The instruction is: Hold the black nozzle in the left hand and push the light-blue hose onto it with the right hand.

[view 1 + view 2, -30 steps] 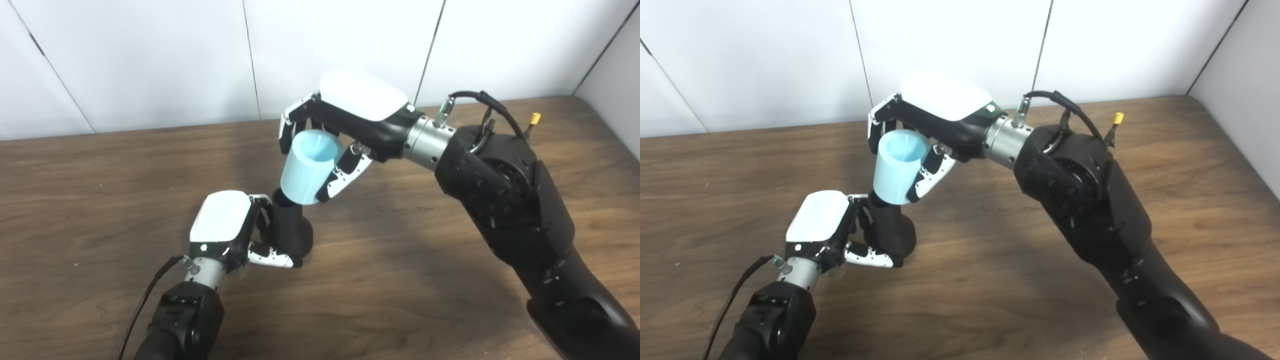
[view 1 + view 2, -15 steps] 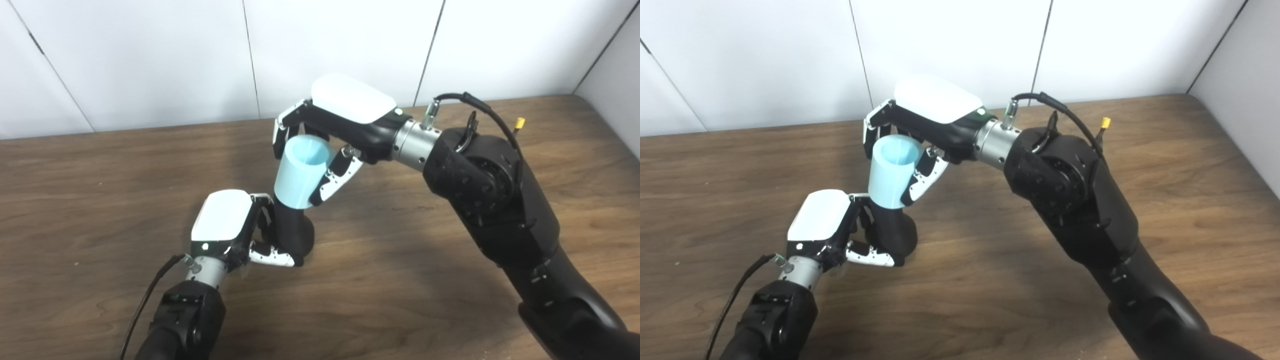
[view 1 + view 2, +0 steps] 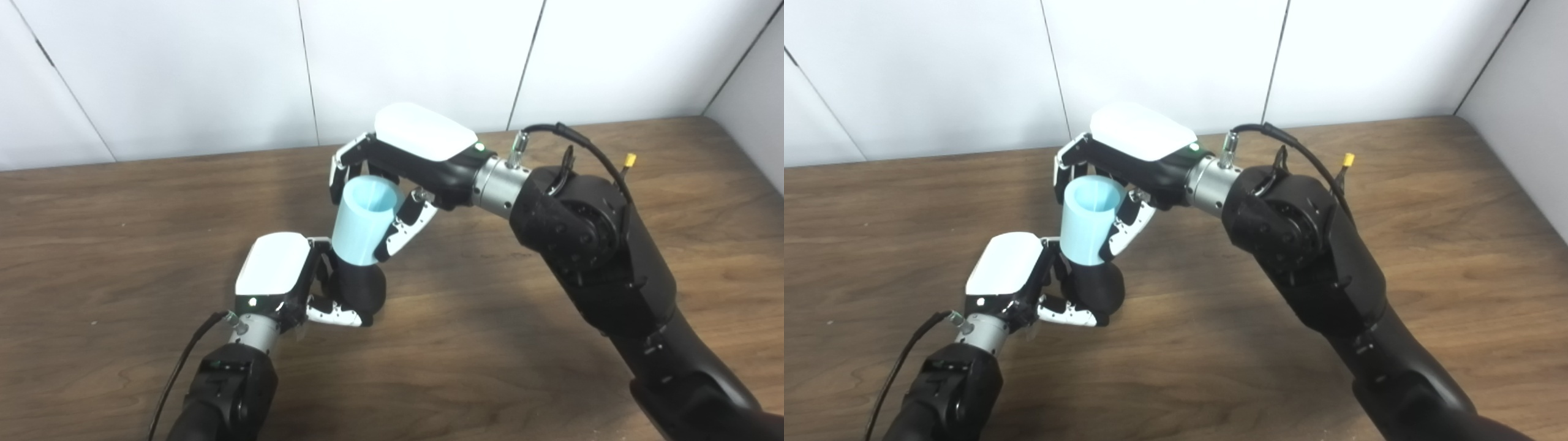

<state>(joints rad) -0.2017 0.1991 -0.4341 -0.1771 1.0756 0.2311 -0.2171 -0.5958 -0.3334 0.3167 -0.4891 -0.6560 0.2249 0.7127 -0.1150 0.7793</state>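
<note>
The black nozzle point(image 3: 361, 289) stands on the wooden table point(image 3: 122, 202) just left of centre, its base flared. My left hand point(image 3: 282, 278) is shut on its lower part from the left, thumb curled across the front. The light-blue hose point(image 3: 363, 220) is a short open-topped tube, tilted slightly. It sits over the nozzle's upper end and hides it. My right hand point(image 3: 404, 159) is shut on the hose from behind and above, fingers on its far side, thumb on its right side.
White wall panels point(image 3: 184, 67) rise behind the table's far edge. A grey wall point(image 3: 753, 79) stands at the right end. My right forearm point(image 3: 588, 245) crosses the table's right half, with a looped black cable point(image 3: 569, 138) at the wrist.
My right hand has moved down and left with the hose, sliding it further over the nozzle's top. The left hand and the nozzle have stayed in place.
</note>
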